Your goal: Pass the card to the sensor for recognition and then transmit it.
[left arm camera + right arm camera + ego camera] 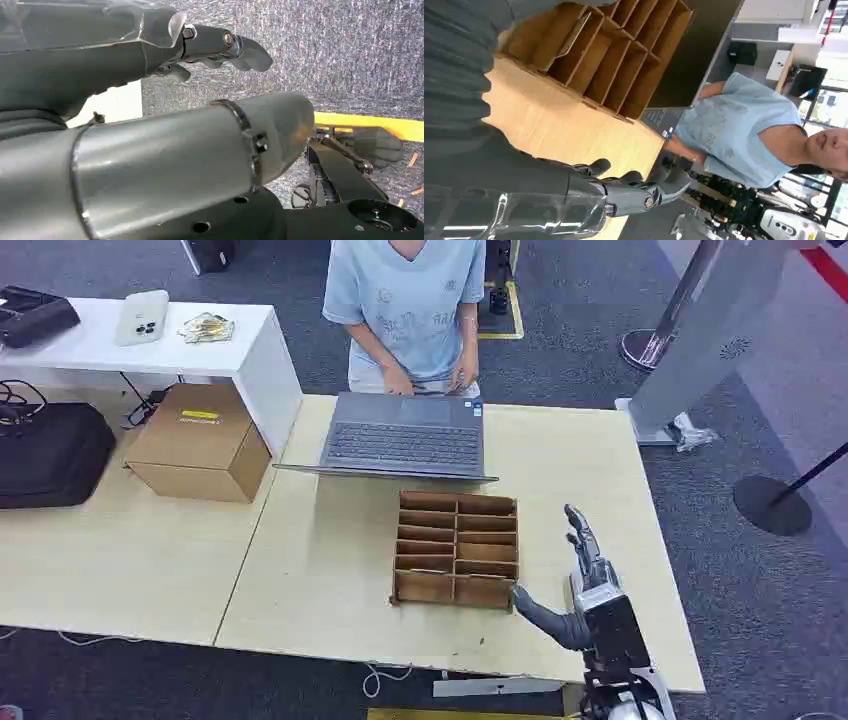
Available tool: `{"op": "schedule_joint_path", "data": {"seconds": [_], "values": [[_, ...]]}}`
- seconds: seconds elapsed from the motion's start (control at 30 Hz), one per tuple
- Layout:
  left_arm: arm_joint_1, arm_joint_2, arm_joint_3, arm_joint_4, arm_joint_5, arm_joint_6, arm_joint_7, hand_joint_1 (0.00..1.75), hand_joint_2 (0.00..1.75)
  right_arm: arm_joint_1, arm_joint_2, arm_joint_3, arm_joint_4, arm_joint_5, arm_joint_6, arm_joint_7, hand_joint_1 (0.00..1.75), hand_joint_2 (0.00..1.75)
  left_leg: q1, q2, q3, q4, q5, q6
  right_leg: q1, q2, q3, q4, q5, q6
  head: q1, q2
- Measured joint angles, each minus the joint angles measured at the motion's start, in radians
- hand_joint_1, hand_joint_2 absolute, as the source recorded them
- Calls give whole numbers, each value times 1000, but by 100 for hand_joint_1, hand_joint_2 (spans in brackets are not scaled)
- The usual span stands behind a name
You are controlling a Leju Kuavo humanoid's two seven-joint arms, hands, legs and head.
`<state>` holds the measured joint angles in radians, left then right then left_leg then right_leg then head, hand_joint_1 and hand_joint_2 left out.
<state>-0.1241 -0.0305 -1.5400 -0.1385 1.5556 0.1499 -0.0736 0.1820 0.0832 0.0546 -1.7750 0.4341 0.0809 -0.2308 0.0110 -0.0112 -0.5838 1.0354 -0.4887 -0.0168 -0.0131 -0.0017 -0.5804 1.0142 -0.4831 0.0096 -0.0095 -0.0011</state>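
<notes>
Matt brown cardboard organiser (pixel 456 550) on smooth pale wood-grain table (pixel 320 570).

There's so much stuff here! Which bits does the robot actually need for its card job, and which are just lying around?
Likely for the job:
right hand, empty, beside the wooden divided tray
a flat card-like piece in one compartment
perhaps the laptop

Just lying about:
cardboard box
black bag
phone

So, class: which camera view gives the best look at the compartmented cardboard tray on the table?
The head view: the whole cardboard tray shows from above, all compartments visible, beside the right hand. The right wrist view shows part of it close and turned, with something flat leaning in one slot. The left wrist view faces the floor.
</notes>
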Motion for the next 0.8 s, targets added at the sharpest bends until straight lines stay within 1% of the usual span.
{"op": "schedule_joint_path", "data": {"seconds": [0.17,0.37,0.47,0.53,0.63,0.8], "values": [[0,0,0,0,1,0,0,0,0,0,0,0,-2,69,-54,12,0,175,0,0,0,0,0,0,0,0,0,0,0,0,0,0],[0,-1,0,0,8,0,0,0,0,-2,0,4,-16,96,-67,17,0,175,0,0,0,0,0,0,0,0,0,0,0,0,0,0],[0,-2,0,0,6,0,0,0,0,-8,0,10,-22,144,-103,11,0,175,0,0,0,0,0,0,0,0,0,0,0,0,0,0],[0,-3,0,0,-9,-1,0,0,0,-20,0,21,-27,210,-147,11,0,175,0,0,0,0,0,0,0,0,0,0,0,0,0,0],[-2,-3,0,0,-35,-4,0,0,0,-53,-4,55,-26,347,-236,13,0,175,0,0,0,0,0,0,0,0,0,0,1,0,0,0],[-3,-3,0,0,-51,-13,0,0,0,-139,-35,127,-2,526,-364,53,0,175,0,0,0,0,1,-1,0,0,1,0,1,-1,0,0]]}}
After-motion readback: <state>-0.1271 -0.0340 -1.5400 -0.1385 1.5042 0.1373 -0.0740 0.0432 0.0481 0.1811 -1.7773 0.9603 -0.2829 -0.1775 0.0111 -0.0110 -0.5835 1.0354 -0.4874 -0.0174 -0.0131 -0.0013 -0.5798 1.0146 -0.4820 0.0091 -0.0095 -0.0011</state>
